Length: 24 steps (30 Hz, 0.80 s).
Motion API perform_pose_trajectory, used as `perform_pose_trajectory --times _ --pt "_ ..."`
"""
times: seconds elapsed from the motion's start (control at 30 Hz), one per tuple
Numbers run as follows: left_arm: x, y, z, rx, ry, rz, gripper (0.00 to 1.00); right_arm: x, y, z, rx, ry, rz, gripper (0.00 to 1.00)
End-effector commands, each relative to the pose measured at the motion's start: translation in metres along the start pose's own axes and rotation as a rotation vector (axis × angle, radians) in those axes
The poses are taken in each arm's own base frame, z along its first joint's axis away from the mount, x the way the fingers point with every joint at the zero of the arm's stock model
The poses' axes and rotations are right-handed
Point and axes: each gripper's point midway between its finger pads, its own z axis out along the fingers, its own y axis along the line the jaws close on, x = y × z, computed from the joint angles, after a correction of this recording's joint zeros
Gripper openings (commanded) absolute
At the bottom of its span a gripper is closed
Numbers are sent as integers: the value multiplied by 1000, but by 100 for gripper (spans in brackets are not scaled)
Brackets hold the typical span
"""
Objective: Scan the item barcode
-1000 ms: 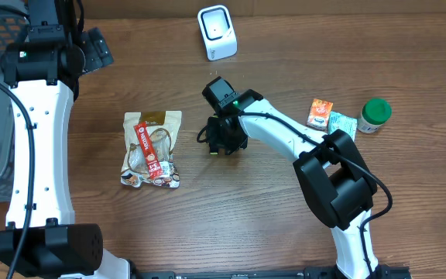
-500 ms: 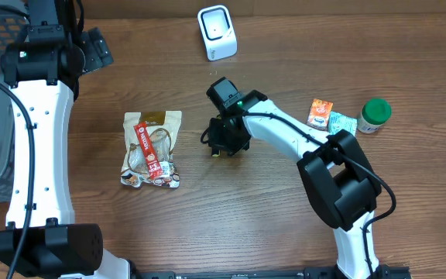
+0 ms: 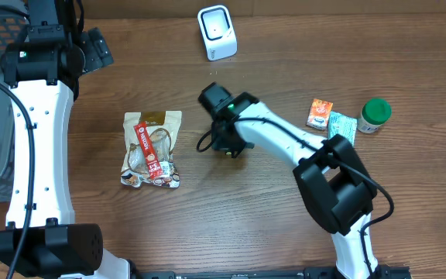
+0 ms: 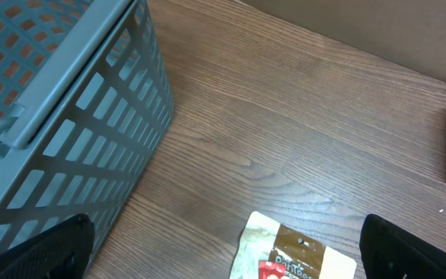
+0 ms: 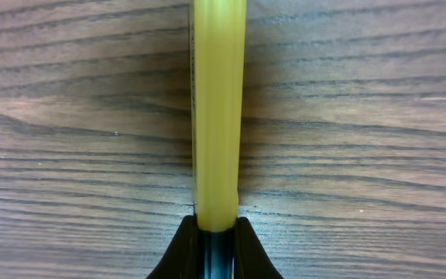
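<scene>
R arm [image 3: 281, 138] extends to mid-bench. The right jaws are clamped on the yellow item [image 5: 217, 116], a thin flat thing seen edge-on in the wrist view. It sticks out fwd from btwn the dark fingers [image 5: 183, 249] over the wood bench [image 5: 362, 155]. Can't tell if it touches the bench.

From overhead the item is mostly hidden under the wrist. It sits below the white scanner [image 3: 217, 32] and to the right of the snack pouch [image 3: 152, 149], apart from both.

L arm [image 3: 41, 139] runs up the left side. The left jaws are wide apart, gripping nothing, and hang over the bench beside the grey basket [image 4: 68, 116]. The pouch's top edge shows at the bottom of that wrist view.

Far right: orange packet [image 3: 320, 113] just beside teal packet [image 3: 342, 122], w/ green-lidded jar [image 3: 375, 115] next to them.
</scene>
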Motion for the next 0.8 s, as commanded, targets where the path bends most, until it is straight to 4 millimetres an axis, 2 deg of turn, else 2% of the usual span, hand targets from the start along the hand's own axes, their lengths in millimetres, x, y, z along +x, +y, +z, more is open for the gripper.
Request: perform_pose_trajectory --times 0.0,0.13,0.23,0.77 --pt "-2 1 2 -12 -5 -13 100 6 -12 11 150 -56 -68 4" --pt "-2 1 2 -12 -5 -13 100 10 -2 10 145 -73 -91 5" --pt "-2 1 2 -12 -5 -13 100 10 1 10 137 -74 -91 20" --pt "-2 1 2 -12 -5 -13 100 12 3 10 126 -68 -88 20"
